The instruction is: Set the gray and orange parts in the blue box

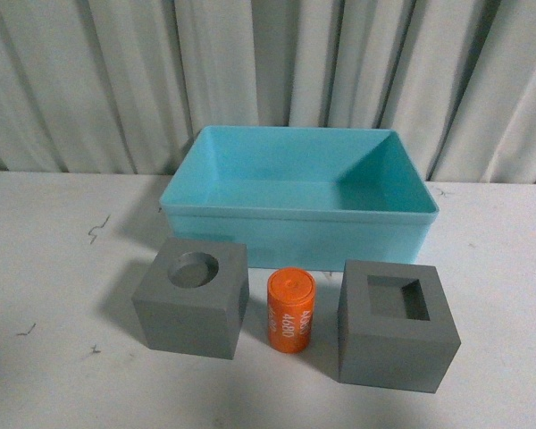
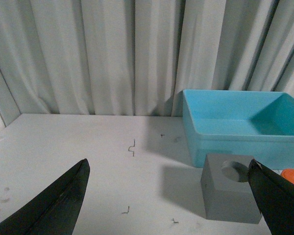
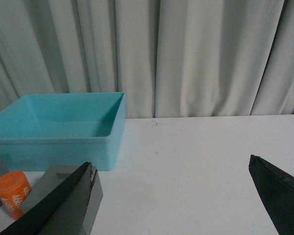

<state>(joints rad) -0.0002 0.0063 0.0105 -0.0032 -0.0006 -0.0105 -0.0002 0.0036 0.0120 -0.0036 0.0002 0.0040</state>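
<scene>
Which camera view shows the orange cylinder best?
The front view: the orange cylinder stands whole and unobstructed between the round-recess cube and the square-recess cube, its numerals visible. The left wrist view catches only a sliver at the picture's edge. The right wrist view shows most of it, near a corner.

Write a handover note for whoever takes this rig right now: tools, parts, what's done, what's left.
Left tool: open, empty. Right tool: open, empty.
Round-recess cube, orange cylinder and square-recess cube stand in a row on the table in front of the blue box, cylinder in the middle.
Done: nothing; the box holds no parts.
Left: all three go into the box.
</scene>
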